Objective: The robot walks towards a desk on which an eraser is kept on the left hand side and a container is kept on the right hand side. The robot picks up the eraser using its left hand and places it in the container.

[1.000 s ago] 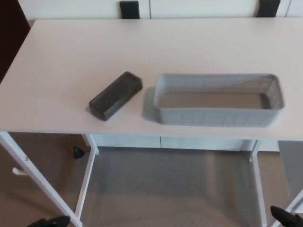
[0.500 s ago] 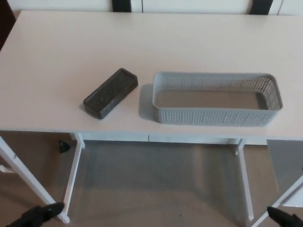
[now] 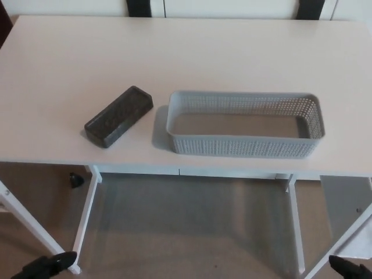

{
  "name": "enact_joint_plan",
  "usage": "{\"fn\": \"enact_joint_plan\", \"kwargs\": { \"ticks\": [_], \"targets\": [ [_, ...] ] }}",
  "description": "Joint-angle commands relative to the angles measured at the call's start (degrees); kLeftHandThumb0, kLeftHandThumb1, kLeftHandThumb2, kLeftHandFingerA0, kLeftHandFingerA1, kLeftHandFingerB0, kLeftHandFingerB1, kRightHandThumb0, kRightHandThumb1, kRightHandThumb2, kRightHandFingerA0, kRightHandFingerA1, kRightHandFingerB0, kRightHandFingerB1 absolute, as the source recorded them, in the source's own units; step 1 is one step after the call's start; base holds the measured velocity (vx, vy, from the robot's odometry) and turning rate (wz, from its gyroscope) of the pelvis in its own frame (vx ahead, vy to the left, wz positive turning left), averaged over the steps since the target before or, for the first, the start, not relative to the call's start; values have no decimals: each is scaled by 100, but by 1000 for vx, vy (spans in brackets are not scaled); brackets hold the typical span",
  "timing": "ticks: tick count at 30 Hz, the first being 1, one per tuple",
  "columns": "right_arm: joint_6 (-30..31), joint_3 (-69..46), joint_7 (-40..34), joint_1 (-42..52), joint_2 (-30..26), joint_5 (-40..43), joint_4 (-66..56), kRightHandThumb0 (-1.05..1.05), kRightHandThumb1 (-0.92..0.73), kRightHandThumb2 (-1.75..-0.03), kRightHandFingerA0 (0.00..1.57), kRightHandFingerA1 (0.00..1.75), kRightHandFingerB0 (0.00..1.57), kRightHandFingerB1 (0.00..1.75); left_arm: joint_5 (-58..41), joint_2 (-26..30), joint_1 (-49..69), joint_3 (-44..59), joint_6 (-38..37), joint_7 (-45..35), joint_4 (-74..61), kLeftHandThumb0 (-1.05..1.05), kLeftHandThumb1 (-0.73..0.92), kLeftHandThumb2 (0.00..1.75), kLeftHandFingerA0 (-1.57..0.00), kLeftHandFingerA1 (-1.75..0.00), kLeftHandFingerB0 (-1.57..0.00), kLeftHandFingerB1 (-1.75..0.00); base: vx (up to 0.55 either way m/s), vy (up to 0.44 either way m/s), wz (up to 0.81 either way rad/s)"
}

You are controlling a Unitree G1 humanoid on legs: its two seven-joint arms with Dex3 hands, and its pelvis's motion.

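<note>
A dark grey eraser (image 3: 118, 115) lies flat and slanted on the white desk (image 3: 186, 52), left of centre near the front edge. To its right stands a long grey perforated container (image 3: 244, 125), with nothing in it. Only a black tip of my left hand (image 3: 47, 265) shows at the bottom left corner, far below the desk. A small black piece of my right hand (image 3: 350, 268) peeks in at the bottom right corner. Both hands are well short of the eraser.
The desk has white legs (image 3: 84, 215) and crossbars under its front edge, over a beige floor. A small dark object (image 3: 75, 180) lies on the floor under the desk at left. Dark chair backs (image 3: 138, 7) show behind the far edge.
The whole picture has shifted left and slightly down as the camera moved a little to the right. The eraser and container have not moved on the desk. My hands stay low.
</note>
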Motion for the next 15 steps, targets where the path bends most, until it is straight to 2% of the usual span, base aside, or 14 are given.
{"fn": "enact_joint_plan", "kwargs": {
  "ticks": [1,2,5,15],
  "targets": [
    [-109,1,-60,58,-9,-12,-33,-33,-65,-59,42,50,24,37,-88,76,52,75,-90,-67,-26,-54,72,65,-45,-41,-40,-35,0,0,0],
    [-114,0,-61,58,-10,-10,-29,-33,-65,-59,42,49,24,37,-74,76,49,71,-102,-59,-16,-48,77,63,-47,-40,-42,-35,0,0,0],
    [-182,14,-25,129,-32,-9,3,-35,-65,-59,41,48,24,37,21,79,101,41,-163,-2,13,-48,77,63,-48,-40,-43,-35,0,0,0],
    [-193,3,-86,51,-89,-64,5,-37,-65,-59,43,50,25,39,40,94,57,20,-250,-20,-17,-49,74,63,-48,-40,-43,-35,0,0,0]
  ]
}}
